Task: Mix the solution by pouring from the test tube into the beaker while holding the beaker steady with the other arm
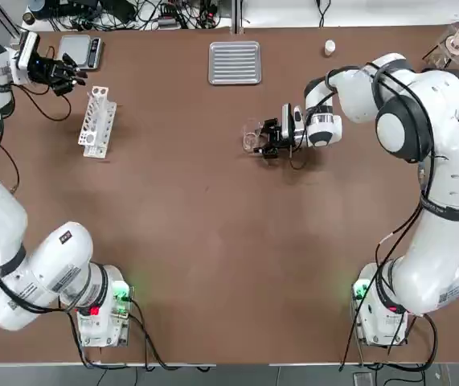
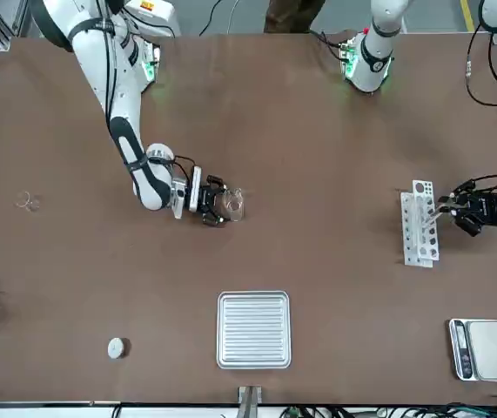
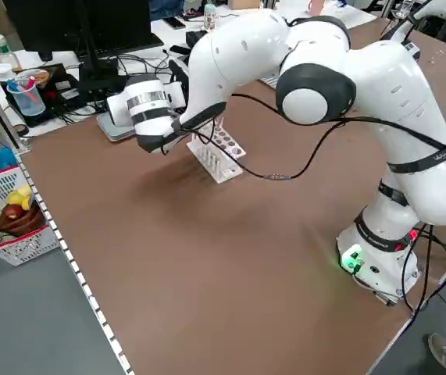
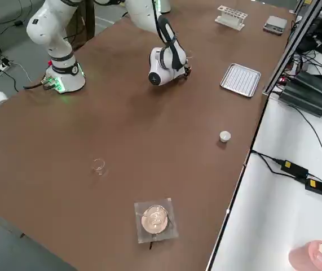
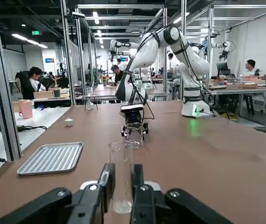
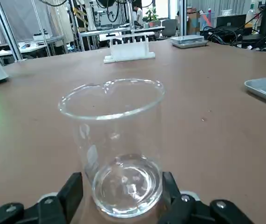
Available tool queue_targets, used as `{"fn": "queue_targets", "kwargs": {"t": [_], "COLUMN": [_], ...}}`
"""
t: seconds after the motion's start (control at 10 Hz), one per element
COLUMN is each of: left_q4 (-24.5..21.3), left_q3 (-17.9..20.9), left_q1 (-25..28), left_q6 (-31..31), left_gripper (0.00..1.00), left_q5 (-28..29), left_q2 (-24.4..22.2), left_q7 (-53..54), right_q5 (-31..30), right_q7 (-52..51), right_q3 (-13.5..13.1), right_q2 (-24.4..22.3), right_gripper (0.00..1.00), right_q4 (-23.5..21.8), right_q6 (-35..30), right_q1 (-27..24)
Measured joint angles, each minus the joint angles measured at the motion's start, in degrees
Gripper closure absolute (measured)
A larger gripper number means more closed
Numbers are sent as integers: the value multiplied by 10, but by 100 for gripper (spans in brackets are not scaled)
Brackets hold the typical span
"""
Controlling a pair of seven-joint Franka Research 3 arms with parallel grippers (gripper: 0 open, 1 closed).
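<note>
The beaker [image 1: 252, 138] stands upright mid-table, a clear glass cup with a spout in its rim [image 6: 119, 140]. My right gripper [image 1: 264, 141] lies low on the table beside it, its two fingers closing in on either side of the beaker's base [image 6: 123, 186]. At the far left my left gripper [image 1: 68, 74] is shut on the test tube [image 5: 121, 172], a slim clear tube held upright between the fingers. It hovers just beyond the white rack [image 1: 98, 121]. The left wrist view shows the beaker [image 5: 133, 135] and the right gripper far off across the table.
A ribbed metal tray [image 1: 235, 62] lies at the far edge, a scale [image 1: 80, 50] at the far left, a small white cap [image 1: 329, 48] to the right. A small stand [image 1: 456, 42] and a small glass piece [image 2: 28, 202] sit on my right.
</note>
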Motion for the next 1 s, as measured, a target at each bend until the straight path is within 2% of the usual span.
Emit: {"fn": "queue_targets", "kwargs": {"t": [0.1, 0.5, 1.0], "left_q4": [0, 0, 3], "left_q3": [0, -20, -22], "left_q1": [0, -5, -94], "left_q6": [0, 11, 57], "left_gripper": [78, 78, 78], "left_q5": [0, -1, -1], "left_q2": [-2, -6, -27], "left_q7": [0, -23, -61], "right_q5": [0, 0, 0], "right_q7": [0, 0, 0], "right_q3": [0, 0, 0], "right_q2": [0, 0, 0], "right_gripper": [27, 28, 28], "right_q4": [0, 0, 0], "right_q6": [0, 0, 0], "right_q1": [0, 0, 0]}}
